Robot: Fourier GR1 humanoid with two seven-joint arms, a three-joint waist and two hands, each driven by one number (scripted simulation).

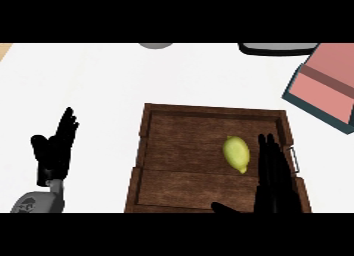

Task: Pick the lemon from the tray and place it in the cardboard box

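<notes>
Head view, tray: a dark wooden tray (pixel 154 150) sits on the white table (pixel 84 85), filling the lower centre and lower right of the frame; a metal handle shows on its right edge.
Head view, lemon: the lemon (pixel 237 154) lies on the tray floor in the tray's right half, its long axis running nearly top to bottom in the frame, tilted slightly so the lower tip leans right.
Head view, right robot hand: the right robot hand (pixel 274 175) comes in from the lower right over the tray, fingers straight and pointing up the frame, thumb spread toward the lower left; it holds nothing.
Head view, key relation: the lemon lies just beside this hand, on its left side in the frame, roughly level with the fingertips (whether fingers and fruit touch I cannot tell); fingers and the lemon's long axis run almost parallel.
Head view, left robot hand: the left robot hand (pixel 56 145) rests open at the lower left, off the tray, well apart from the lemon.
Head view, cardboard box: the cardboard box (pixel 324 85), pink inside with a teal outer edge, sits at the upper right, beyond the tray's corner.
Judgement: the right hand is clearly the nearer one; the grasp is not yet made, and it likely needs to shift left and curl across the lemon's narrow width.
</notes>
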